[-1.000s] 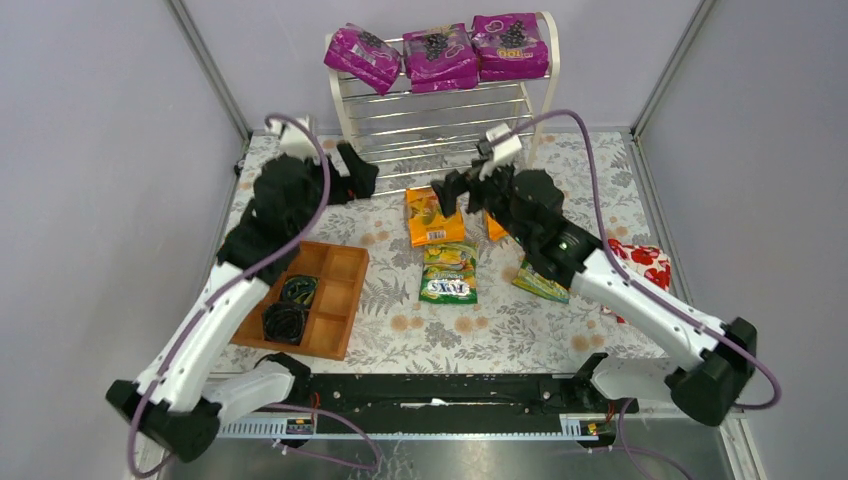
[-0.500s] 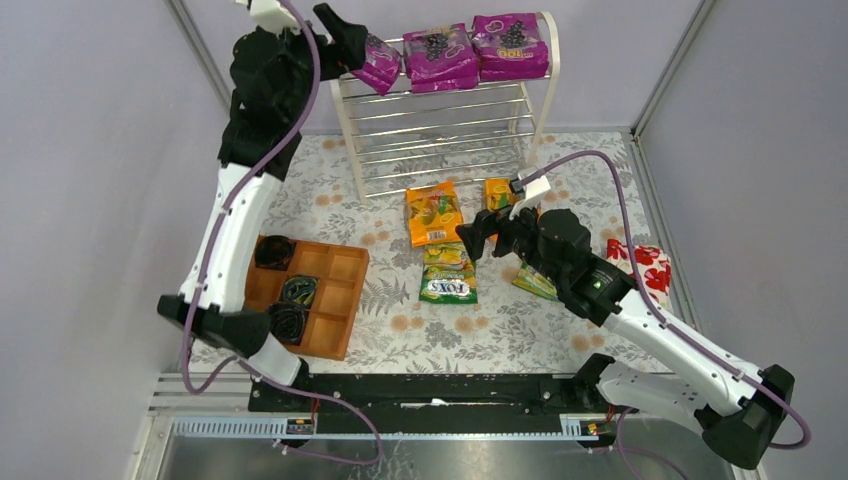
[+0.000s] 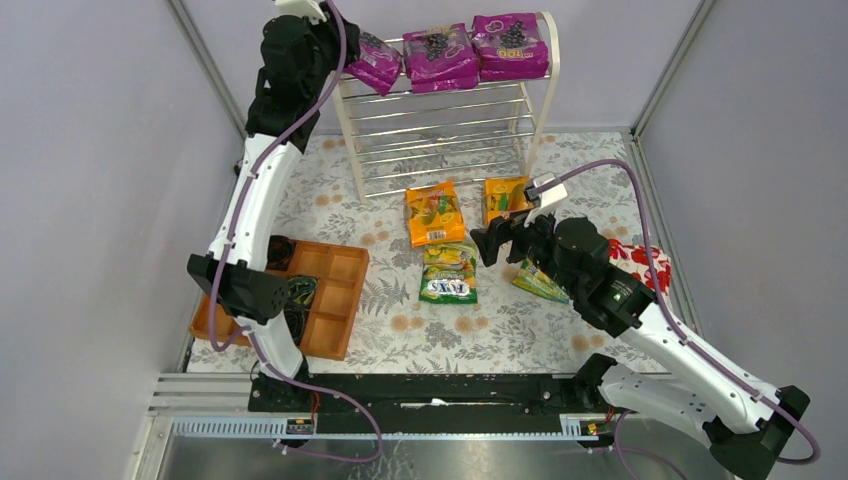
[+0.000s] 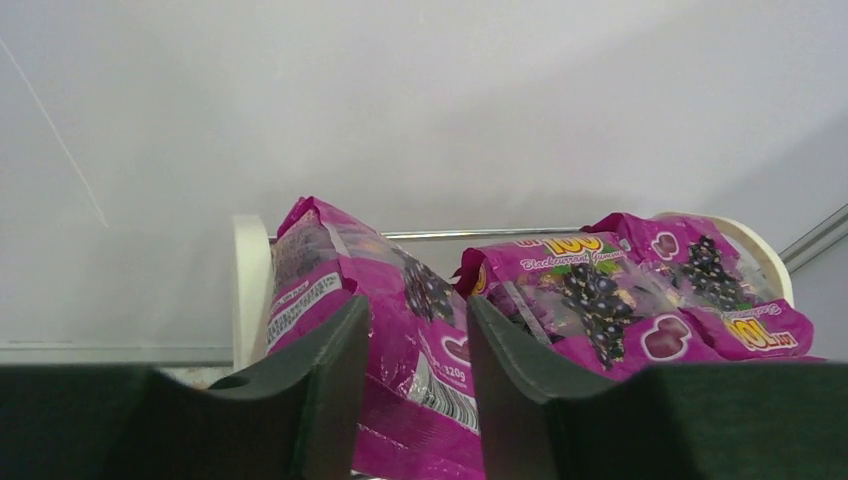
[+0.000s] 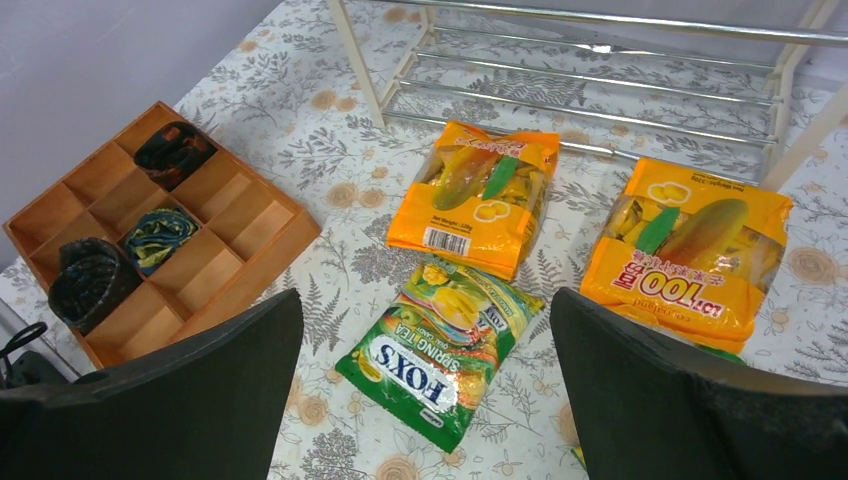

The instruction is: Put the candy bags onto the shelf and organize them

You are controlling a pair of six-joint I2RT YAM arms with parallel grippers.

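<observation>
Three purple candy bags lie on the top tier of the white shelf point(image 3: 541, 95): left point(image 3: 377, 62), middle point(image 3: 438, 55), right point(image 3: 509, 45). My left gripper point(image 3: 346, 47) is raised to the shelf's top left corner. It is closing on the left purple bag point(image 4: 400, 290). Two orange bags point(image 3: 433, 213) point(image 3: 503, 197) and a green FOXS bag point(image 3: 448, 273) lie on the table. A second green bag point(image 3: 540, 283) is partly hidden under my right arm. My right gripper point(image 3: 490, 243) hangs wide open and empty above the FOXS bag point(image 5: 440, 355).
A brown wooden compartment tray point(image 3: 338, 300) holding dark coiled items sits at the left front. A white bag with red flowers point(image 3: 652, 263) lies at the right. The shelf's lower chrome rods point(image 5: 600, 80) stand just behind the orange bags. Grey walls enclose the table.
My left arm rose from the table to the shelf's top left corner and closed in on the left purple bag. My right arm drew back toward the right, away from the orange bags.
</observation>
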